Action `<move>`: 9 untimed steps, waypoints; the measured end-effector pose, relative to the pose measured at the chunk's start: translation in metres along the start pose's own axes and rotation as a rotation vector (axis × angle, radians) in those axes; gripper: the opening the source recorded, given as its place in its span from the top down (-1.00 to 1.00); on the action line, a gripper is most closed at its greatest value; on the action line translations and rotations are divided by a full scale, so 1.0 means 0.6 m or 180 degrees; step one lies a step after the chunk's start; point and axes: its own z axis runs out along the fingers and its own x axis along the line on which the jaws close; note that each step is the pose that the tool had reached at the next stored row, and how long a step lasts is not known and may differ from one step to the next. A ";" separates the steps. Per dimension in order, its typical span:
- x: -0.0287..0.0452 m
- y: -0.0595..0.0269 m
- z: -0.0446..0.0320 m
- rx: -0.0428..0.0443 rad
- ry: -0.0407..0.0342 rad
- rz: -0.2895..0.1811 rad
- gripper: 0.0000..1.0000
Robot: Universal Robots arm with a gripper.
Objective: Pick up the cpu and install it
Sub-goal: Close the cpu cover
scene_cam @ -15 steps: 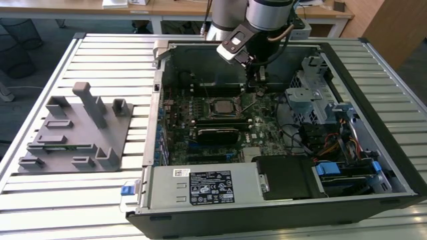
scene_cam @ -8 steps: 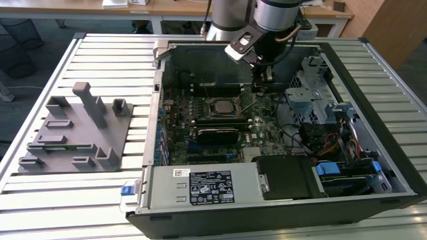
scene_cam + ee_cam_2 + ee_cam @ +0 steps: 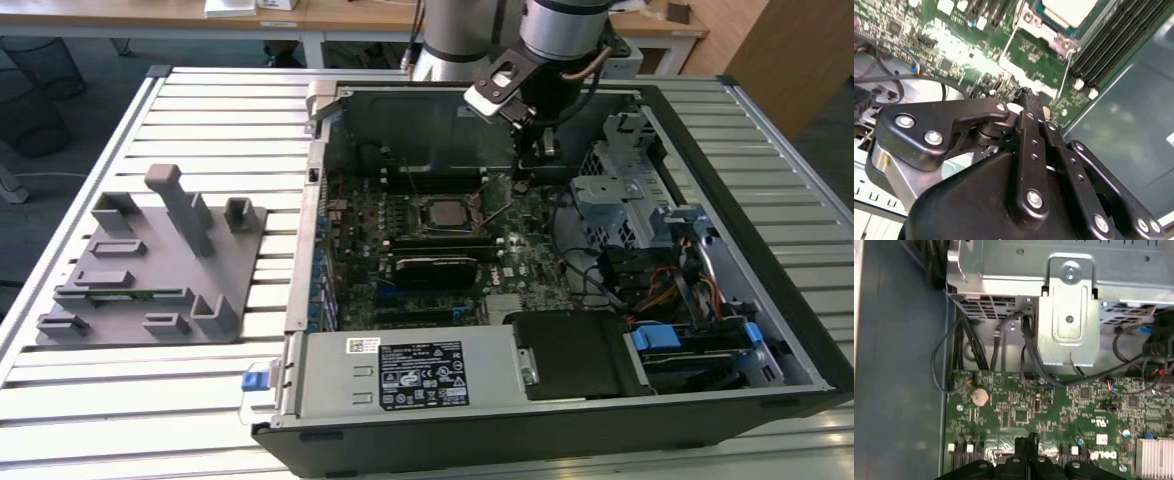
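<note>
Evidently late in the install step. Shows the cpu [image 3: 447,212] lying flat in the socket [image 3: 416,222] on the motherboard [image 3: 527,262] of the open computer case [image 3: 754,160], pale metal top upward. Shows the same cpu [image 3: 1069,9] in the second wrist view. Places the gripper [image 3: 526,172] inside the case, just beside the socket toward the exterior view's right, low over the board. Shows that gripper [image 3: 1026,96] [image 3: 1026,442] in both wrist views with fingers pressed together tip to tip, gripping nothing. Sets the grey fixture [image 3: 147,270] well apart on the slatted surface [image 3: 134,420]. Suggests placing done. Leaves unclear whether the thin wire lever [image 3: 1012,37] is clamped down. Calls, for any next move, for an approach that avoids nudging the seated chip and clears the wires [image 3: 954,347] and metal drive cage [image 3: 1069,315] nearby.
</note>
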 end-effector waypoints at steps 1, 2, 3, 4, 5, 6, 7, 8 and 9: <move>0.001 0.004 0.001 0.0000 0.0000 0.0000 0.79; 0.001 0.007 0.003 0.0000 -0.0001 0.0000 0.79; 0.002 0.009 0.004 0.0000 -0.0003 0.0000 0.79; 0.002 0.010 0.006 0.0000 -0.0003 0.0000 0.79; 0.002 0.010 0.008 0.0000 -0.0003 0.0000 0.79; 0.002 0.011 0.011 0.0000 -0.0003 0.0000 0.79; 0.002 0.011 0.014 0.0000 -0.0003 0.0000 0.79; 0.002 0.012 0.016 0.0000 -0.0003 0.0000 0.79; 0.002 0.013 0.018 0.0000 -0.0003 0.0000 0.79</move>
